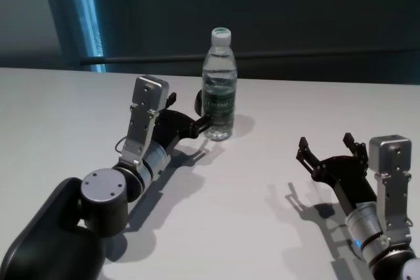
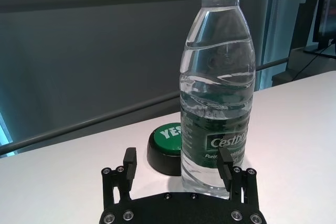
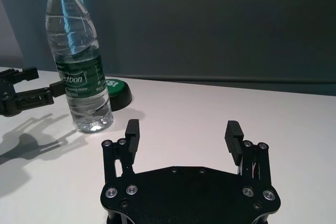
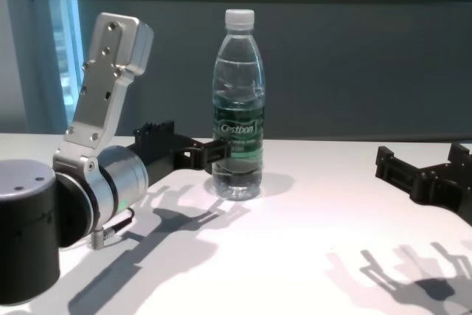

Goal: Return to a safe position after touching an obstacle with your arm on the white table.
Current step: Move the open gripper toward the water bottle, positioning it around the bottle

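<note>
The obstacle, a tall clear water bottle (image 1: 218, 86) with a white cap and green label, stands upright on the white table (image 1: 262, 227). My left gripper (image 1: 200, 122) is open and empty, right next to the bottle's lower part on its left. In the left wrist view the bottle (image 2: 218, 93) stands just past one fingertip (image 2: 226, 163). In the chest view a fingertip (image 4: 220, 149) seems to touch the bottle (image 4: 238, 108). My right gripper (image 1: 326, 149) is open and empty, low over the table at the right, well away from the bottle.
A low round black object with a green top (image 2: 165, 148) sits just behind the bottle, partly hidden in the head view (image 1: 199, 101). A dark rail and wall run along the table's far edge. Bare tabletop (image 4: 295, 256) lies between the two arms.
</note>
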